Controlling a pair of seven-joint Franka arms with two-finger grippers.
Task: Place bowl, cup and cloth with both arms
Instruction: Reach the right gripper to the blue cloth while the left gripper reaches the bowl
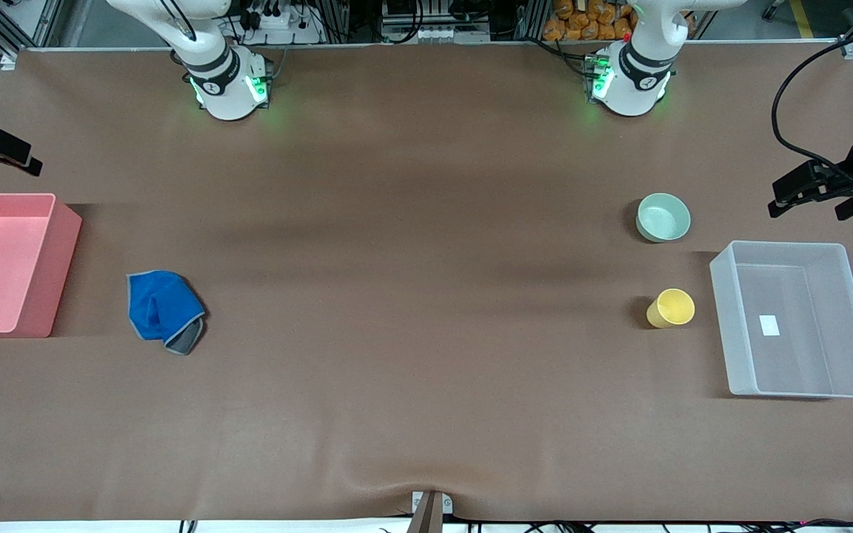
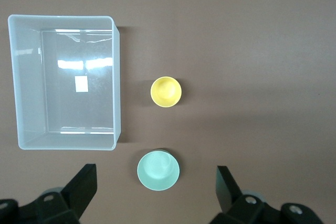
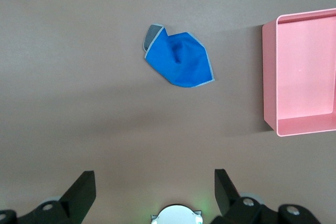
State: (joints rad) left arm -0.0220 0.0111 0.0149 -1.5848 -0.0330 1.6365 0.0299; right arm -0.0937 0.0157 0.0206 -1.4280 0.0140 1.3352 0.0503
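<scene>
Clear bin (image 1: 797, 381): you have this nearest the front camera, at the left arm's end of the table; a small white label lies on its floor.
Cloth (image 1: 164, 307): you see it bunched on the table, blue with a grey edge, beside the pink bin (image 1: 64, 259) at the right arm's end, not touching it.
Cup (image 1: 671, 309): yellow, upright on the table, just beside the clear bin, apart from it.
Bowl (image 1: 663, 217): mint green, upright, farther from the front camera than the cup, well apart from it.
Left gripper (image 2: 156, 192): you have it up in the air, over the table by the bowl; fingers spread wide, nothing between them.
Right gripper (image 3: 155, 192): up in the air, over bare table near the cloth; fingers spread wide, holding nothing.
</scene>
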